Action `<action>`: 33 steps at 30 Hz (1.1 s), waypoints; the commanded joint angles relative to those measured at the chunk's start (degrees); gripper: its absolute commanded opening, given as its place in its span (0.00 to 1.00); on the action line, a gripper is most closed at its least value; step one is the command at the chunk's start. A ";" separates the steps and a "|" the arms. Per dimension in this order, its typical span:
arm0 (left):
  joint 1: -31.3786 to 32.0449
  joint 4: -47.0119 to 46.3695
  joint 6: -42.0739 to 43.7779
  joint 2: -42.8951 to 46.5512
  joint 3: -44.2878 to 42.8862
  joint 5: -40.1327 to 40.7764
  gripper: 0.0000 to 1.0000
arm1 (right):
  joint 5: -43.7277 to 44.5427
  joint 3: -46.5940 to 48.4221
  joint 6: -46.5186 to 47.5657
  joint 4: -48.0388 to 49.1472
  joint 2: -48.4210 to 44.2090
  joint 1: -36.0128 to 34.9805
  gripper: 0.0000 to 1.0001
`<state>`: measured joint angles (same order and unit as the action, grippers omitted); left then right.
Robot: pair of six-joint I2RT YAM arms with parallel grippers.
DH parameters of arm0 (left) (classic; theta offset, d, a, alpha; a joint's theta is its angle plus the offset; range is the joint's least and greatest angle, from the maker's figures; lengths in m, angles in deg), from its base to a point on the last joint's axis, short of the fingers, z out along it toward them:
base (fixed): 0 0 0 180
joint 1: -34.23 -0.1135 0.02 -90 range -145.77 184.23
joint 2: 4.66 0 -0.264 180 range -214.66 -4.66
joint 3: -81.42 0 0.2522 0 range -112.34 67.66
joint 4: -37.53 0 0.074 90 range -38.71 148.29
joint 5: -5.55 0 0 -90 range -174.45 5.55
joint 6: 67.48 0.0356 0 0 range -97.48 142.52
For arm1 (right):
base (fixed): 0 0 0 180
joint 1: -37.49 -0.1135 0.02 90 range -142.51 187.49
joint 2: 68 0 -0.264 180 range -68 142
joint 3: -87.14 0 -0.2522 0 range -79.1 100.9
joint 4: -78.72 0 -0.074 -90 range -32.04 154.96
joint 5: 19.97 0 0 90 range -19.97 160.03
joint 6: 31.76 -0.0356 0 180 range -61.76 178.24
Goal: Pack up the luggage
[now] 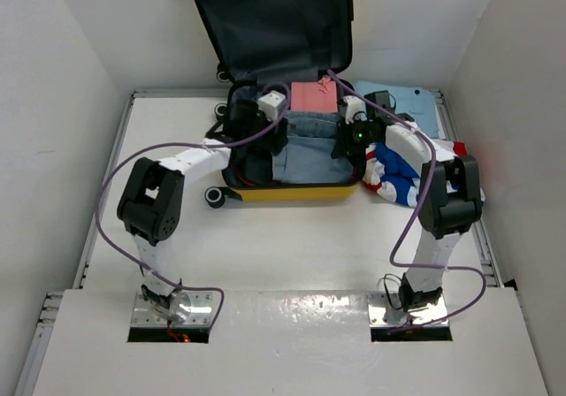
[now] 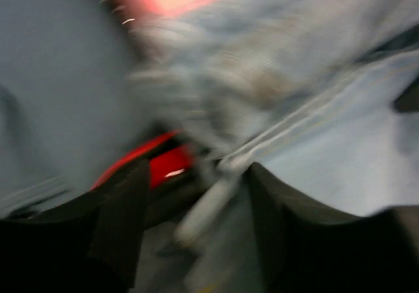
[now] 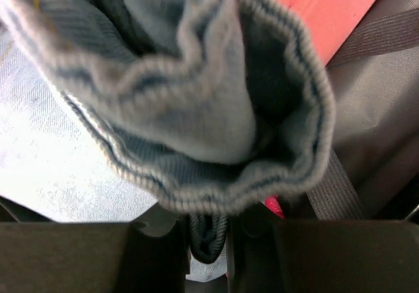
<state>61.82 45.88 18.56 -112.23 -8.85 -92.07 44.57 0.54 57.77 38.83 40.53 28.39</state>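
Observation:
The yellow luggage point(image 1: 292, 193) lies open at the back of the table, its dark lid point(image 1: 274, 16) leaning on the rear wall. Inside are folded blue denim clothes point(image 1: 309, 153) and a pink item point(image 1: 314, 97) at the rear. My left gripper point(image 1: 265, 129) is low over the left half of the case. In its blurred wrist view the left gripper point(image 2: 196, 234) has its jaws apart over denim point(image 2: 314, 142), with something red point(image 2: 163, 162) beside it. My right gripper point(image 1: 342, 141) is at the denim's right edge. In its wrist view the right gripper point(image 3: 208, 254) pinches a ribbed blue fabric fold point(image 3: 196, 110).
A red, white and blue garment point(image 1: 393, 175) lies on the table right of the case. A light blue flat item point(image 1: 411, 104) lies at the back right. The case's grey straps point(image 3: 380, 34) cross the lining beside the pink item point(image 3: 327, 5). White walls close in the table.

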 commanded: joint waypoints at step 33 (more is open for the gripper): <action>0.62 16.84 4.58 24.69 -6.55 1.82 0.76 | 4.82 -23.65 19.27 1.88 -16.17 18.51 1.00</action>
<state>63.00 62.79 23.54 -88.34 -15.37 -91.26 55.87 -24.71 72.02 37.84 23.22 47.05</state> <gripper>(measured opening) 0.760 0.996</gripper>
